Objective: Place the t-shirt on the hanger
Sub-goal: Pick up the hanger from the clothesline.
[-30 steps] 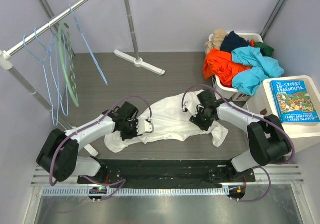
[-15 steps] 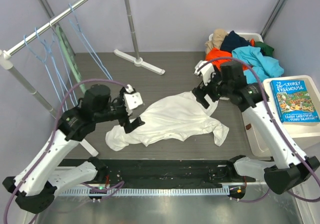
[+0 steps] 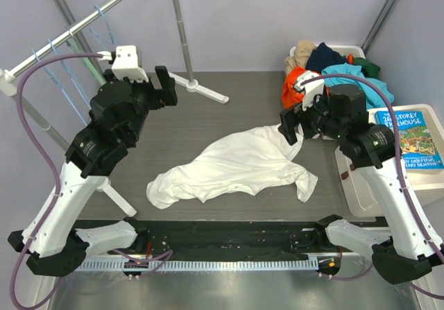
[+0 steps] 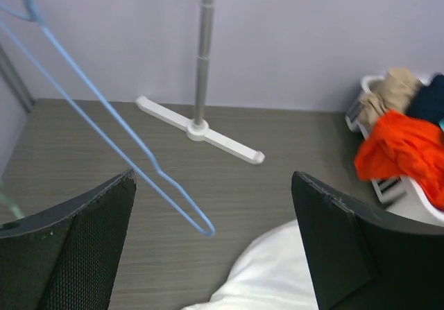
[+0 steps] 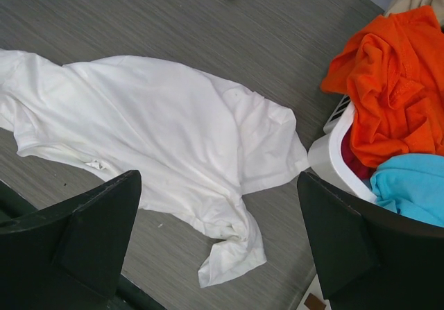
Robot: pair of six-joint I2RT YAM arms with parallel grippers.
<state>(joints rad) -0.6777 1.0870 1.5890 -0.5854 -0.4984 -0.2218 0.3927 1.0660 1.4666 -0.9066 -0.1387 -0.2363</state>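
The white t-shirt (image 3: 236, 166) lies crumpled and loose on the grey table, also seen low in the left wrist view (image 4: 277, 272) and spread out in the right wrist view (image 5: 152, 136). Thin light-blue wire hangers (image 3: 102, 20) hang from the rail at the back left. The lower corner of one hanger (image 4: 208, 234) hangs between and beyond my left fingers. My left gripper (image 3: 142, 84) (image 4: 213, 177) is raised near the rail, open and empty. My right gripper (image 3: 300, 116) (image 5: 219, 177) hovers above the shirt's right side, open and empty.
A white basket (image 3: 313, 126) (image 5: 326, 150) heaped with orange and turquoise garments stands at the back right. A book (image 3: 409, 140) lies on a white box beside it. The rack's pole and foot (image 3: 194, 84) (image 4: 201, 126) stand at the back. A pale-green hanger (image 3: 84, 64) hangs with the blue ones.
Both grippers have opened, let go of the t-shirt and risen off the table. The left arm swung up and back toward the rail; the right lifted toward the basket.
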